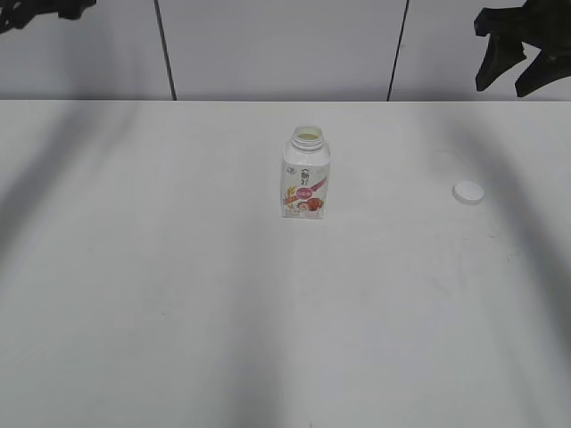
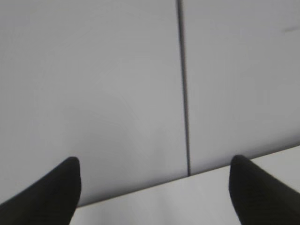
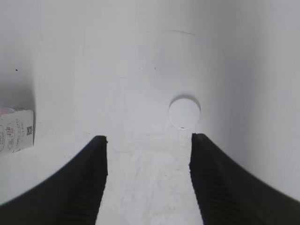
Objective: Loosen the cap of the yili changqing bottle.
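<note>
The small white squarish plastic bottle with the pink-red strawberry label stands upright near the middle of the plain white table, and I take it as my landmark. Its round neck is open at the top; nothing sits on it. The wide, low round white plastic screw cap lies flat on the table well to the right of the bottle, a little nearer the camera than the bottle's neck, touching nothing.

My right gripper hangs above the table on the cap's side of the bottle. Through my right wrist camera its two dark ribbed fingers stand spread wide with bare table between them; the cap lies just beyond the tips, nearer the right-hand one, and a corner of the bottle shows at the left edge. I hold nothing there. In the exterior view this gripper is raised at the far right corner.

My left gripper is lifted well away from the bottle, facing the pale panelled wall behind the table. Its two dark fingertips are far apart, with nothing between them.
</note>
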